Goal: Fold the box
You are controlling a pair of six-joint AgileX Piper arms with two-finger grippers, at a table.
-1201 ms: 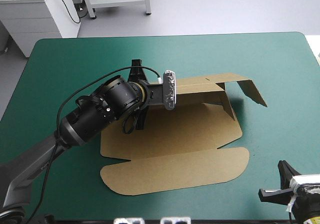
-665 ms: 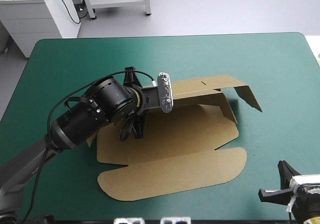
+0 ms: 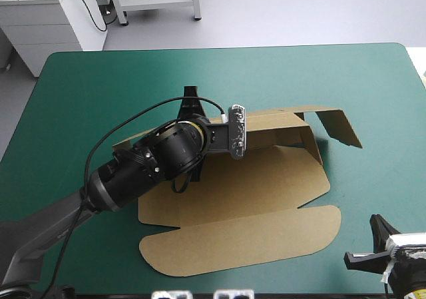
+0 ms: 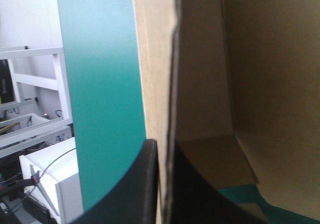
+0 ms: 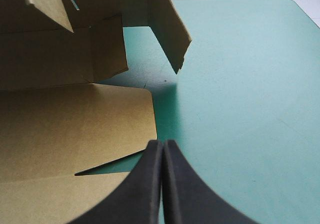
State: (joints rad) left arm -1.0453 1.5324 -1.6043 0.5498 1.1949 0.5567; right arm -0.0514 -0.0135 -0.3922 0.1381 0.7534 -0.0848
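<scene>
The brown box (image 3: 239,199) lies mid-table as a cut sheet, its far wall raised and a side flap (image 3: 343,127) sticking out at the right. My left gripper (image 3: 192,136) reaches over the sheet's far left part and is shut on the box, with the raised wall's edge (image 4: 172,104) standing between its black fingers (image 4: 192,194). My right gripper (image 5: 163,149) rests low near the table's front right corner, shut with nothing in it, pointing at the box's near right edge (image 5: 150,119). In the high view only its front (image 3: 386,252) shows.
The long rounded lid flap (image 3: 246,239) lies flat toward the front edge. Bare teal-green cover (image 3: 373,179) lies right of the box and beyond its far wall (image 3: 219,72). A white cabinet (image 3: 46,19) stands past the far left corner.
The left gripper swung toward the right with the wall in its grip; the whole sheet slid right and the wall and side flap stand a little higher. The right gripper stayed still.
</scene>
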